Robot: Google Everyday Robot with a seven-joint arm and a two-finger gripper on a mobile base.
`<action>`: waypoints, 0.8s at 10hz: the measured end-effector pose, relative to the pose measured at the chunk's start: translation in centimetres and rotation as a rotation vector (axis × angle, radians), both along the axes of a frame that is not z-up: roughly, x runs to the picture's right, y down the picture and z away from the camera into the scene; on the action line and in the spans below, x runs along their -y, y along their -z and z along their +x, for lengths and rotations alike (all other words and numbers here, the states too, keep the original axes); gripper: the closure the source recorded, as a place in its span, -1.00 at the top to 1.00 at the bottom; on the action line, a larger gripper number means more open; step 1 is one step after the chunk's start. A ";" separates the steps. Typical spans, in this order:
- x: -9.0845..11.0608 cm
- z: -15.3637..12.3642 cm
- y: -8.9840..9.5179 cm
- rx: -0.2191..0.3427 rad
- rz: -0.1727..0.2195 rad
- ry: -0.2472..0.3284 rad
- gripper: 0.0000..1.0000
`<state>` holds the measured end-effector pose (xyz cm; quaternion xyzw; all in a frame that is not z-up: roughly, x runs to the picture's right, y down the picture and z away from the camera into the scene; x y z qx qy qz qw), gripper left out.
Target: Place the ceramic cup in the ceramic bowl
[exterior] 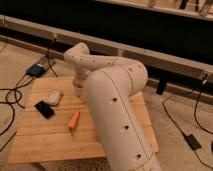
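Note:
My arm fills the middle of the camera view, its thick white forearm crossing the wooden table. From the elbow the wrist runs down to my gripper, which sits low over the table's far middle and is mostly hidden behind the forearm. The white ceramic cup shows partly at the gripper, and the dark purple ceramic bowl is hidden behind the arm. I cannot see whether the gripper holds anything.
On the left of the table lie a flat white oblong gadget, a black phone and an orange carrot. A blue box and cables lie on the floor to the left. A dark wall rail runs behind.

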<state>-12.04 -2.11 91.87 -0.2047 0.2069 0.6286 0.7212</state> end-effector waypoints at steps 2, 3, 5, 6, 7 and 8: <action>0.1 0.0 0.9 0.018 0.003 -0.005 -1.00; 0.1 0.1 1.4 0.024 0.001 -0.007 -1.00; -0.3 0.6 3.3 0.048 -0.006 -0.002 -1.00; -0.6 0.7 4.1 0.061 -0.015 0.001 -1.00; -1.0 1.1 5.1 0.073 -0.025 0.009 -1.00; -1.8 1.4 6.2 0.090 -0.043 0.018 -1.00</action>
